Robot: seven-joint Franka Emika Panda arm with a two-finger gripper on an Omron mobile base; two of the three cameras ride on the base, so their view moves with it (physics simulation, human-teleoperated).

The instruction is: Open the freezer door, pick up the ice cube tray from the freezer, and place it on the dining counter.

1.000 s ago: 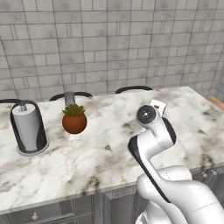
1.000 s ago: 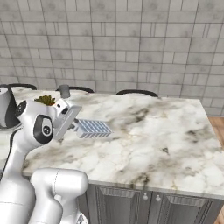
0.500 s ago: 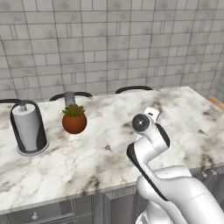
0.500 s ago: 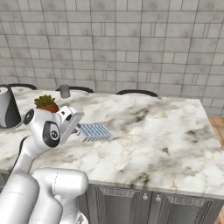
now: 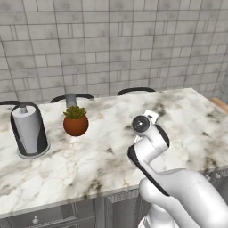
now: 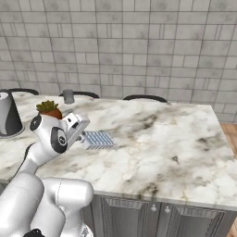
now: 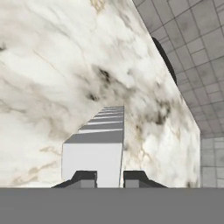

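Note:
The light-blue ice cube tray (image 6: 99, 139) lies level, low over the white marble dining counter (image 6: 171, 139), left of its middle. My gripper (image 6: 83, 136) is shut on the tray's near short end. In the hand view the tray (image 7: 99, 138) runs away from my gripper (image 7: 109, 178), whose dark fingertips (image 7: 85, 176) clamp its pale end wall, with the counter (image 7: 43, 65) right beneath. I cannot tell whether the tray touches the marble. From the left base, my arm covers the tray above the counter (image 5: 98, 156). The freezer and the freezer door are out of view.
A paper towel holder (image 5: 29, 130) (image 6: 8, 113) and a potted plant (image 5: 75, 121) (image 6: 50, 109) stand on the counter's left part, with a small grey cup (image 5: 70, 99) behind. Dark stool backs (image 6: 144, 97) line the far edge before a tiled wall. Bare marble stretches right.
My arm has folded lower and the hand has come down toward the counter, carrying the tray slightly down and right. The grip has stayed shut.

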